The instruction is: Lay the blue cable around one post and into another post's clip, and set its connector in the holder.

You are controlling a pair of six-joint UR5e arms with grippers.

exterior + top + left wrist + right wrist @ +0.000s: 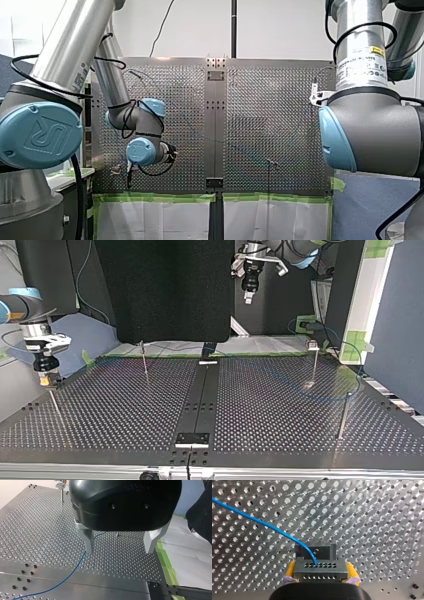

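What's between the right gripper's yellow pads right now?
The grey connector, held between my right gripper's yellow pads, with the blue cable running out of it. Shown in the right wrist view.

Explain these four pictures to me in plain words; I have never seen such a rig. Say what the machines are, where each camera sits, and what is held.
These are two robot arms working over a perforated metal table. One picture looks from behind the arms, one faces them across the table, and one camera rides on each wrist. Thin upright posts stand on the table, and a blue cable lies across it. My right claw, with yellow pads, is shut on a grey connector at the cable's end. My left claw, with metal fingers, is open and holds nothing; the cable runs along the table past one of them.
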